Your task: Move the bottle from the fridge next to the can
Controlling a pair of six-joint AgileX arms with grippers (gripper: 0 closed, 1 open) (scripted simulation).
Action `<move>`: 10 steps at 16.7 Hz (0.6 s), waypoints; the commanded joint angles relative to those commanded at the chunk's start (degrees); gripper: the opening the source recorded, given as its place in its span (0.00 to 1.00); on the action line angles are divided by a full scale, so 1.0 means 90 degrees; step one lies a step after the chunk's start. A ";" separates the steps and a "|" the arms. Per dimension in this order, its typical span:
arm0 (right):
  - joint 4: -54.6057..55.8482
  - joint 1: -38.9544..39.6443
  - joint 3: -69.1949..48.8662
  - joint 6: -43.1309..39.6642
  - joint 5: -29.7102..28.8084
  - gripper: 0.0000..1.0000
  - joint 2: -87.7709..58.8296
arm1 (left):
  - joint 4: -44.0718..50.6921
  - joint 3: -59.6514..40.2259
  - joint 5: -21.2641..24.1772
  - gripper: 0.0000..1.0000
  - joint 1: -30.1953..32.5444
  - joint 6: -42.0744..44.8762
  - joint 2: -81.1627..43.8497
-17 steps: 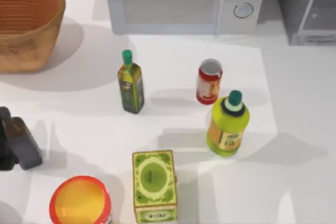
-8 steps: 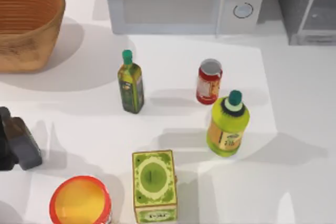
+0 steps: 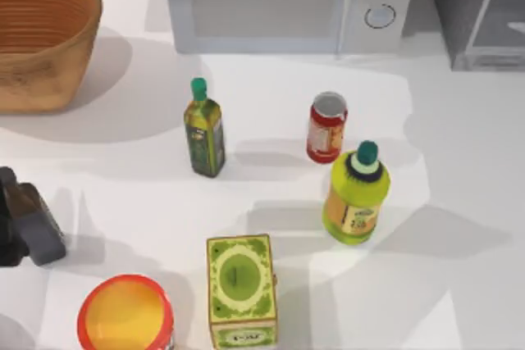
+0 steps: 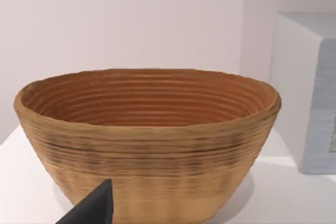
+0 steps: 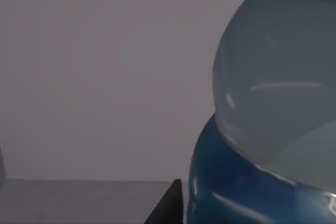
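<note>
Right wrist view close on the bottle [image 5: 273,103], top view the can [image 3: 326,127], fridge [image 3: 480,10], jaws' state unclear

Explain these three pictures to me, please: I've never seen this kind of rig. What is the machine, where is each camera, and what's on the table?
This is a simulated two-armed AgileX robot at a white table. The top view looks down at a slant: a microwave and the dark-grey fridge at the back, a wicker basket, a dark green oil bottle, the red can, a yellow-green bottle, a green box and a red tub. The left gripper sits parked at the table's left edge. Its wrist camera faces the basket. The right wrist camera sits very close to the clear bottle with its blue label, against a grey wall.
</note>
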State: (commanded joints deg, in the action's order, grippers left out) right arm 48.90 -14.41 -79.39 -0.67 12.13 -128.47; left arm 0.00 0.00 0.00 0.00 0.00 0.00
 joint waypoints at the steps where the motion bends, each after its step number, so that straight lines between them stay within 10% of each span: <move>1: -0.0005 0.0000 -0.0003 0.0000 0.0000 0.00 0.0005 | 0.0000 0.0000 0.0000 1.00 0.0000 0.0000 0.0000; 10: 0.0580 -0.0240 0.1492 0.0021 0.0200 0.00 0.0849 | 0.0000 0.0000 0.0000 1.00 0.0000 0.0000 0.0000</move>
State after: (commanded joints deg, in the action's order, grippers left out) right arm 54.12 -16.58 -65.96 -0.47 13.93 -120.83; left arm 0.00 0.00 0.00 0.00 0.00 0.00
